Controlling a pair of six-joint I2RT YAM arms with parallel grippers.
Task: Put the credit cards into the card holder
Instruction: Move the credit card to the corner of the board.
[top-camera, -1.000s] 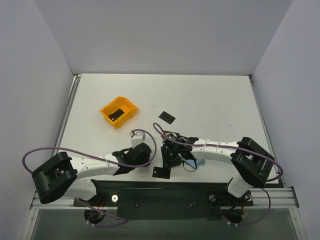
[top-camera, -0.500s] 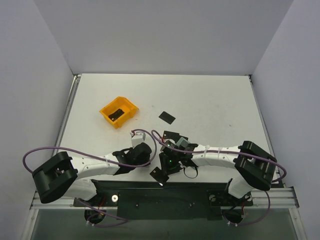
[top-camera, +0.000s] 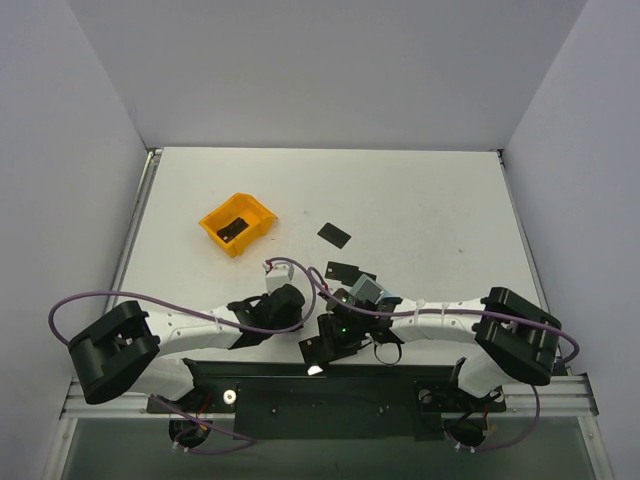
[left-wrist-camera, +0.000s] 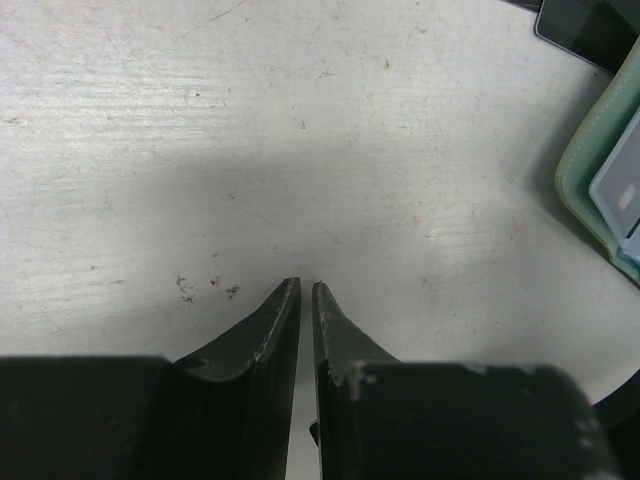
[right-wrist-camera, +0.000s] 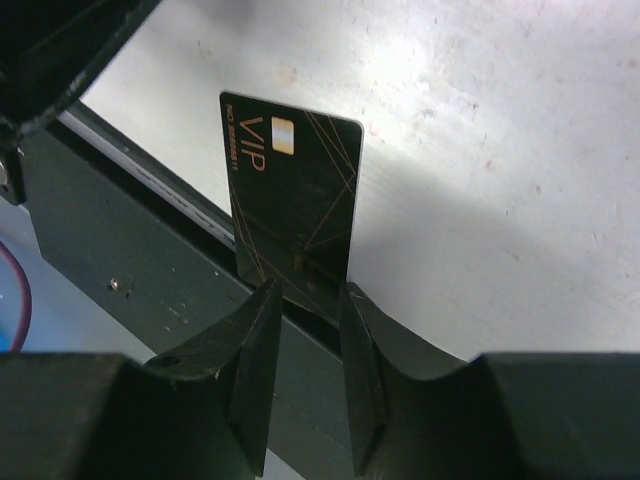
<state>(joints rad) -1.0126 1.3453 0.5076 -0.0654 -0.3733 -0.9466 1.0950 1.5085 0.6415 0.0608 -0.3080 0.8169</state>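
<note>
My right gripper is slightly open at the lower edge of a black credit card marked VIP that lies flat, jutting over the table's near edge. Three more black cards lie flat on the table. The sage-green card holder lies open with its light-blue lining showing, at the right edge of the left wrist view. In the top view the right arm hides part of it. My left gripper hovers low over bare table just left of the holder. It is slightly open, with nothing between its fingers.
An orange bin with one black card in it stands at the back left. A black metal rail runs along the table's near edge under the VIP card. Purple cables loop beside both arms.
My right arm has moved toward the near edge, sliding the card partly out past the table's edge. The left arm has barely moved.
</note>
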